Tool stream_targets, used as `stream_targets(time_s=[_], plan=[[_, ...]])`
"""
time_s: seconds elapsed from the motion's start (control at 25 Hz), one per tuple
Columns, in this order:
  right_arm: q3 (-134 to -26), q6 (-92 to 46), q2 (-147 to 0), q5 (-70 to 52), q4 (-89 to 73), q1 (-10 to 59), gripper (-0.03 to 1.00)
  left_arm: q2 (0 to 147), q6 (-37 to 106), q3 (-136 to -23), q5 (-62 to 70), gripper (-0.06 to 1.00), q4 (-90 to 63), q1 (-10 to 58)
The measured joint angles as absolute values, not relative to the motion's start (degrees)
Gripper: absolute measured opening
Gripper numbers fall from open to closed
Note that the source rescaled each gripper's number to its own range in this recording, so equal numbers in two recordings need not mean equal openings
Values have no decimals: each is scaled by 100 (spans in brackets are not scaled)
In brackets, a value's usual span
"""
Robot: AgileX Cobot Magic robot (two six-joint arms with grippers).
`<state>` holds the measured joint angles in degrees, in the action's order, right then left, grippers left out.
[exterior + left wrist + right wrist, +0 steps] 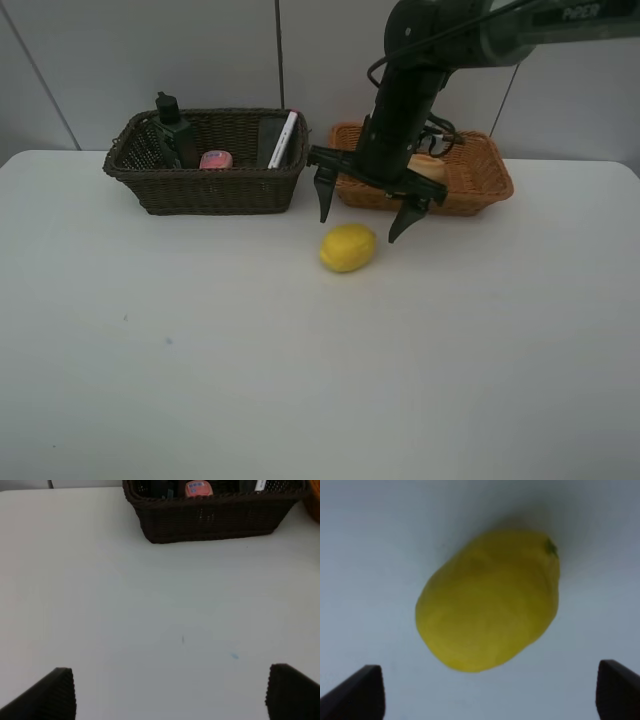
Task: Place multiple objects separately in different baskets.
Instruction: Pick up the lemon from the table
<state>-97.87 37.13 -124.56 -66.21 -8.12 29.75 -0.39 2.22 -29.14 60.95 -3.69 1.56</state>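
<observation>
A yellow lemon (348, 247) lies on the white table in front of the two baskets; it fills the right wrist view (489, 600). My right gripper (365, 214) hangs open just above and behind it, empty. The dark brown basket (206, 187) holds a dark green bottle (174, 128), a pink bottle (215, 159), a black block (271, 138) and a white marker (284, 139). The light orange-tan basket (480, 180) stands behind my right arm, with a pale fruit (428, 166) partly showing. My left gripper (170, 692) is open over bare table, out of the exterior view.
The dark brown basket (215, 515) shows in the left wrist view, with the pink bottle (198, 488) inside. A grey wall stands behind the baskets. White table (200, 350) stretches in front.
</observation>
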Motion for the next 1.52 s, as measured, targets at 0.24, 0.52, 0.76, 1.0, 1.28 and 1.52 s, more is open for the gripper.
stream_targets(time_s=[0.24, 0.52, 0.76, 1.0, 1.28, 1.52], plan=[[-9787, 3852, -12517, -6402, -666, 2975, 100, -39, 222, -2914, 6095, 100, -369, 156], [-9787, 3975, -12779, -6241, -585, 3029, 100, -39, 222, -2914, 6095, 100, -369, 156], [-9787, 3989, -12875, -6039, -571, 3059, 100, -39, 222, -2914, 6095, 100, -369, 156], [-9787, 4113, -12937, -5834, -489, 3107, 100, -39, 222, -2914, 6095, 100, -369, 156], [-9787, 4123, -13240, -5824, -488, 3107, 100, -39, 222, -2914, 6095, 100, -369, 156], [-9787, 4128, -13369, -5833, -493, 3107, 100, -39, 222, -2914, 6095, 100, -369, 156]])
